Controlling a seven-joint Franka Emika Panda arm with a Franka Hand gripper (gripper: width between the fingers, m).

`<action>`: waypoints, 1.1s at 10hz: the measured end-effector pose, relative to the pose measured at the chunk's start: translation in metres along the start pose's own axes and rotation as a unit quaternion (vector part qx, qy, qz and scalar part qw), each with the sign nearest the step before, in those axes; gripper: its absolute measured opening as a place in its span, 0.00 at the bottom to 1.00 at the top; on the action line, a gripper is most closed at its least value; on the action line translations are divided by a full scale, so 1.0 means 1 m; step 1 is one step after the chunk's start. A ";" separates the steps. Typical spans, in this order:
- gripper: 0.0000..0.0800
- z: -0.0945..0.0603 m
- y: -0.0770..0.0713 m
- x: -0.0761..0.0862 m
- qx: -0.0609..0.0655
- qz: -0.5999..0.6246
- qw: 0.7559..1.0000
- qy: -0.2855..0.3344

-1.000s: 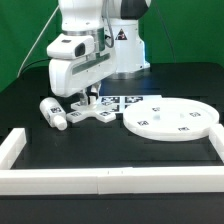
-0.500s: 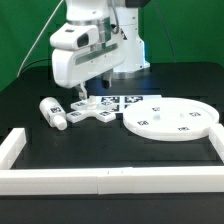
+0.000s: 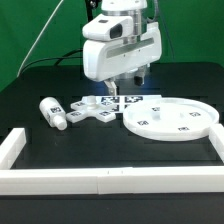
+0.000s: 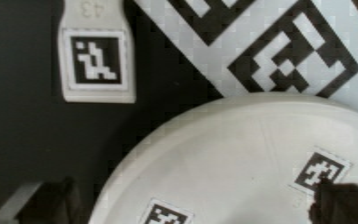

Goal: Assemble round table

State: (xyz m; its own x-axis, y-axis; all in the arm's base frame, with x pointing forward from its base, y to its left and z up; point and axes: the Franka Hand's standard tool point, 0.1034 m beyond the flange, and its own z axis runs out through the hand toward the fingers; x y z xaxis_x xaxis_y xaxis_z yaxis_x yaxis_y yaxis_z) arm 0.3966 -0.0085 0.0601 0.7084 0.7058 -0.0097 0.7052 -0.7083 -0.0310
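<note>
while over disc [image 3: 170,118], jaws wide, empty

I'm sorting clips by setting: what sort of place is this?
Probably a robotics lab bench: a black table fenced by a white border rail, a green backdrop, and tagged white parts such as the round disc.
</note>
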 end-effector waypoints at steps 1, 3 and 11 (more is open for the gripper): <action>0.81 0.000 -0.001 0.000 0.000 -0.001 1.000 0.000; 0.81 0.000 -0.004 0.004 0.000 0.015 1.000 0.000; 0.81 0.010 -0.013 0.093 -0.001 0.129 0.991 0.037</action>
State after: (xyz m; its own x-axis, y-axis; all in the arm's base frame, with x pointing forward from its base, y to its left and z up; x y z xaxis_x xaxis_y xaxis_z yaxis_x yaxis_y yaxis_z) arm 0.4533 0.0663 0.0499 0.8653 0.4982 0.0558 0.5004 -0.8651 -0.0345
